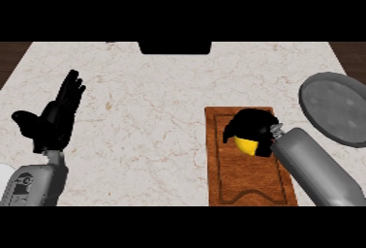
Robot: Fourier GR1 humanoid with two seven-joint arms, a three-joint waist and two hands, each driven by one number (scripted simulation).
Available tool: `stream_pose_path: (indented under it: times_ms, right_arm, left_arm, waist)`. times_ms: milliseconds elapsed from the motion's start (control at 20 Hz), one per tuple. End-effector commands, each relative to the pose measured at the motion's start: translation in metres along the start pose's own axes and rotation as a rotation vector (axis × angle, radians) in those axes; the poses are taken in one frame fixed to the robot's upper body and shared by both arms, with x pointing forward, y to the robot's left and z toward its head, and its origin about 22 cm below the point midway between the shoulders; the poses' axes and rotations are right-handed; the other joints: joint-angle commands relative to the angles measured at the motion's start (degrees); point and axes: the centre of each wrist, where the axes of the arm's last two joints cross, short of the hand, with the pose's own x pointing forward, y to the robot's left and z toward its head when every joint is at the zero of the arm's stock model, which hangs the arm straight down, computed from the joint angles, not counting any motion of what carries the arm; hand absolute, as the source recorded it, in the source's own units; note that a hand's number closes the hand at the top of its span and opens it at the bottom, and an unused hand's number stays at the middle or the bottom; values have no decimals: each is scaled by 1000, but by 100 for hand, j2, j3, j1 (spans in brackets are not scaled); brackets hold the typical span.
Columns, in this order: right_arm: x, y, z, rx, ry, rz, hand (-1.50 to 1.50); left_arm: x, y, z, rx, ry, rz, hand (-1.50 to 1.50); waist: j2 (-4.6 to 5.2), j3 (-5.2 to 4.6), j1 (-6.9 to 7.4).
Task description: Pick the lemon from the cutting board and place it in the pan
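Yellow is barely showing here, just a wedge of the lemon [247, 145] poking out from under the right hand [251, 128], whose fingers [232, 131] are curled down over it. So I'd call it grasped, though it looks like it's sitting low on the cutting board [247, 186] and not carried anywhere yet. The grip from above makes sense to me: a round fruit would roll off a flat board, and wrapping over the top keeps it trapped.

Nearest to us from those fingers is the long bare stretch of brown board, running back toward the lower edge with a routed groove near its end. The grey forearm comes in diagonally from the lower right and crosses the board's right edge, so that side is a bit crowded.

Off to the right of the fingers and a little farther away sits the pan [336, 109], grey and round, partly cut off by the edge of the view. It's near the board's far right corner but apart from it, with a strip of pale marble tabletop [157, 97] between. My guess is the move needs a lift first so the lemon clears the pan's rim, then a short swing right.

Well to the left of the fingers, the left hand [55, 121] is parked upright with straight fingers, holding nothing, well apart from everything. Loads of open tabletop between it and the board, and more beyond the fingers up to the far edge.
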Motion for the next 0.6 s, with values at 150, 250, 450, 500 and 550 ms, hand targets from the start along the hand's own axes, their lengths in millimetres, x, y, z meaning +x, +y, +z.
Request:
stream_pose_path:
  times_ms: [150,250,450,500,550]
  right_arm:
    - [-16,7,0,5,-107,41,150]
    - [-2,6,-5,22,-98,34,150]
    - [15,25,-12,-51,83,-139,150]
    - [8,50,-10,-65,185,-233,150]
    - [5,56,0,-111,251,-301,150]
  left_arm:
    - [5,-15,4,-17,5,-6,0]
    - [-4,0,-8,16,3,2,0]
    - [-1,10,-1,37,14,-10,0]
    - [-4,-2,7,34,29,-3,0]
    - [-6,23,8,64,40,0,0]
  waist:
    - [4,4,19]
    - [1,1,-21]
    - [-49,-4,-159]
    - [-77,0,-233]
    - [-144,-8,-386]
